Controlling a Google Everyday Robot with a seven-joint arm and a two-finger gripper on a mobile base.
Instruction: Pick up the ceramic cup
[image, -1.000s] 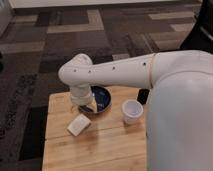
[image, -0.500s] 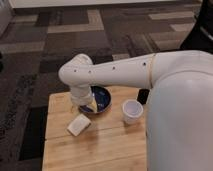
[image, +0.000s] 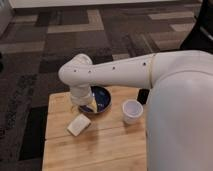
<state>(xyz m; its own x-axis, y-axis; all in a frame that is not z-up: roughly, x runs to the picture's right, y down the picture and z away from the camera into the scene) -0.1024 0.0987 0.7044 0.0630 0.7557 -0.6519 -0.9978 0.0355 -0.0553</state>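
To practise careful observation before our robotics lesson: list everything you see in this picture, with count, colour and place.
ceramic cup: one, white, on the table, to the picture's right of the bowl, apart from it
bowl: one, dark blue, middle back of the table
yellow item: one, at the bowl, kind unclear
block: one, pale, flat on the table in front of the bowl
table: one, light wood
carpet: grey-brown patches, around the table
arm: one, white, reaching across above the table
hand: one, pointing down at the bowl's near-left rim
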